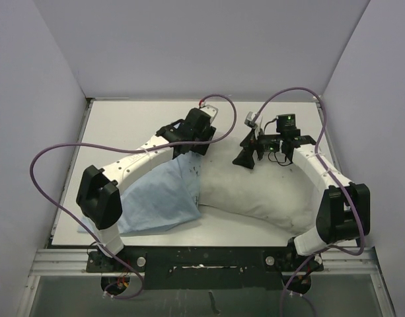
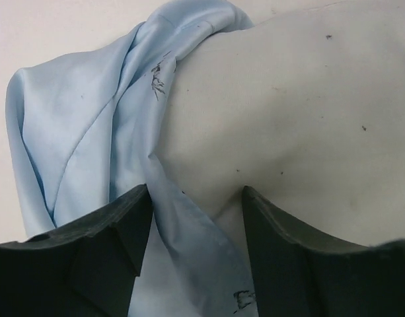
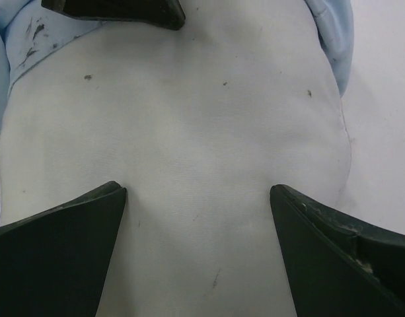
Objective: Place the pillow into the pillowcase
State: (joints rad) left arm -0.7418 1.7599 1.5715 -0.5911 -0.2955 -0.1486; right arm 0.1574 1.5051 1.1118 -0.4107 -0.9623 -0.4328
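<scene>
So here's where it sits: the plump off-white fabric pillow (image 1: 255,195) lies across the white surface (image 1: 123,125) in a bent curve. Only its left end is tucked into the mouth of the thin, wrinkly light-blue pillowcase (image 1: 156,198). Most of the pillow is outside the case.

The left hand (image 2: 195,198) has its fingers apart. The pillowcase hem runs through the gap, over the pillow's end. I don't see it pinched, just lying there.

The right hand (image 3: 197,191) is spread wide right over the pillow's bulge and has nothing in it.

What I'd worry about:

- If the left hand closes where it is, it could grab pillow fabric along with the hem. Then every push drags the case with it and nothing goes deeper.
- It could also catch just one layer of the hem, and the mouth flops shut.
- The hem looks loosely draped, so a tug the wrong way probably slides it off the corner.
- The pillow is soft and already bent. A shove from the right hand may just fold it more instead of feeding it in.
- The two hands are close together at the mouth, so a bump seems possible.
</scene>
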